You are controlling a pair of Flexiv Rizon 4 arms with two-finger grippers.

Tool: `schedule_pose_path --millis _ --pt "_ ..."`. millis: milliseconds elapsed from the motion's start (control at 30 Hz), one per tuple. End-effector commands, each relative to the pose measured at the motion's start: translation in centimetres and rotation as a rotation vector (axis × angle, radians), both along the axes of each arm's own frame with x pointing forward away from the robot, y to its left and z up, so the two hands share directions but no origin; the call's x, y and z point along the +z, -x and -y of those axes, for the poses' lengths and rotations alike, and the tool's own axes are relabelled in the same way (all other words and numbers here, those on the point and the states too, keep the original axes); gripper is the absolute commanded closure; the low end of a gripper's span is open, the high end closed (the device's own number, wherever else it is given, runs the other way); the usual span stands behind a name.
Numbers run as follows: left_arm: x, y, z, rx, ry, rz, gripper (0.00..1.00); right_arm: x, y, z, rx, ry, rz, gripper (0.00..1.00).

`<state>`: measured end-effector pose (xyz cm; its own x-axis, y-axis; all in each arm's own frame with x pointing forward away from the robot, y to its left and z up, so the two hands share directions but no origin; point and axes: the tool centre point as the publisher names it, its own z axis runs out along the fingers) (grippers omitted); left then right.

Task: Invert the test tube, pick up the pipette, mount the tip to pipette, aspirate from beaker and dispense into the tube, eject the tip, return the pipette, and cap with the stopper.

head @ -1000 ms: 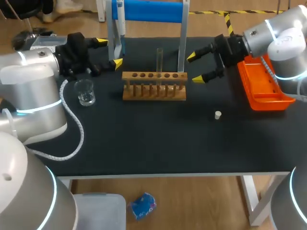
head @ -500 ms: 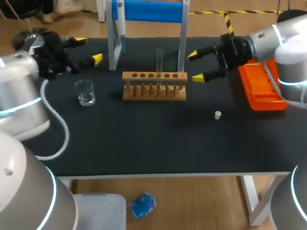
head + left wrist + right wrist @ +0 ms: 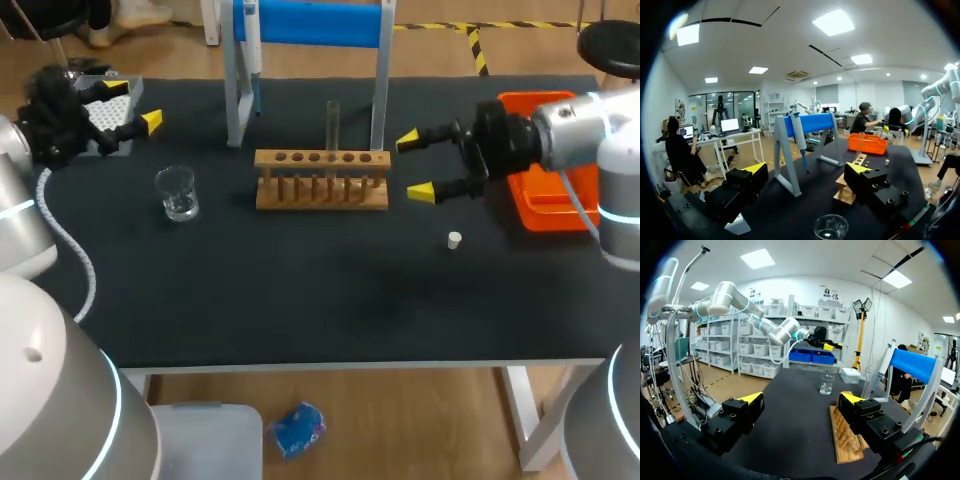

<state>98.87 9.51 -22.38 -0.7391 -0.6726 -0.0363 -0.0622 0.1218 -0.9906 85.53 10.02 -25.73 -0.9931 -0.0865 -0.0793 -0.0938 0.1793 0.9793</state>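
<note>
A clear test tube (image 3: 332,122) stands upright in the wooden rack (image 3: 322,181). Left of the rack stands a glass beaker (image 3: 177,193) (image 3: 830,228) (image 3: 826,384). The pipette (image 3: 252,55) (image 3: 800,142) hangs on the blue-topped stand (image 3: 310,22). A small white stopper (image 3: 454,240) lies to the front right of the rack. My left gripper (image 3: 133,105) (image 3: 806,169) is open at the back left, over the tip box (image 3: 108,106), holding nothing. Just right of the rack's end my right gripper (image 3: 414,166) (image 3: 801,398) is open and empty, with the rack (image 3: 847,440) under its one finger.
An orange tray (image 3: 545,195) (image 3: 867,144) lies at the table's right side, behind my right arm. The stand's legs rise directly behind the rack. The table's front half holds only the stopper.
My left arm has swung away from the stand to the back left corner. My right gripper has drifted a little toward the front, beside the rack's end. Both stay open.
</note>
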Motion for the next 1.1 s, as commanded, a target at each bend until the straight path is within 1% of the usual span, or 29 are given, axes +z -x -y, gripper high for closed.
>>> schedule_pose_path --millis 33,233,267,300,367,433,467,533,600,667,700,833,867,933,1000,1033,1100 --pt "0.0 0.0 0.0 -0.002 0.000 0.000 0.00 0.0 0.8 0.2 -0.036 -0.003 0.008 0.00" --pt "0.0 0.0 0.0 -0.002 0.000 0.000 0.00 0.0 0.8 0.2 -0.036 -0.003 0.008 0.00" --pt "0.0 0.0 0.0 -0.002 0.000 0.000 0.00 0.0 0.8 0.2 -0.021 -0.037 -0.014 0.00" --pt "-0.2 -0.2 -0.4 0.004 0.002 -0.001 0.00 -0.2 1.0 0.1 -0.005 -0.051 -0.029 0.00" --pt "-0.3 -0.5 -1.2 0.025 0.052 0.009 0.00 -0.8 1.5 -0.1 0.021 -0.054 -0.042 0.00" --pt "-0.4 -0.7 -1.9 0.029 0.043 0.010 0.00 -1.2 2.1 -0.1 0.041 -0.091 -0.067 0.00" --pt "-0.5 -0.8 -2.2 0.037 0.064 0.006 0.00 -1.4 2.4 0.0 0.044 -0.104 -0.076 0.00" --pt "-0.5 -1.0 -2.9 0.043 0.058 0.013 0.00 -1.8 2.9 0.0 0.049 -0.113 -0.083 0.00" --pt "-0.5 -1.2 -3.5 0.057 0.079 0.013 0.00 -2.1 3.4 0.1 0.047 -0.118 -0.090 0.00" --pt "-0.6 -1.5 -4.3 0.075 0.065 0.017 0.00 -2.3 3.8 0.3 0.041 -0.121 -0.092 0.00" --pt "-0.6 -1.7 -4.6 0.084 0.073 0.017 0.00 -2.4 4.0 0.4 0.038 -0.123 -0.094 0.00" --pt "-0.7 -2.1 -5.7 0.112 0.069 0.025 0.00 -2.5 4.9 0.7 0.039 -0.138 -0.099 0.00" --pt "-0.8 -2.3 -6.0 0.120 0.057 0.027 0.00 -2.6 5.0 0.7 0.041 -0.140 -0.102 0.00" --pt "-1.1 -2.6 -6.6 0.135 0.043 0.029 0.00 -2.7 5.4 0.6 0.069 -0.147 -0.110 0.00" --pt "-1.4 -2.8 -7.4 0.174 0.030 0.023 0.00 -2.8 6.1 0.4 0.130 -0.161 -0.119 0.00" --pt "-1.7 -2.9 -7.9 0.197 0.009 0.010 0.00 -2.8 6.4 0.3 0.143 -0.162 -0.114 0.00" --pt "-1.7 -2.9 -7.9 0.197 0.009 0.010 0.00 -2.8 6.4 0.3 0.143 -0.162 -0.114 0.00"
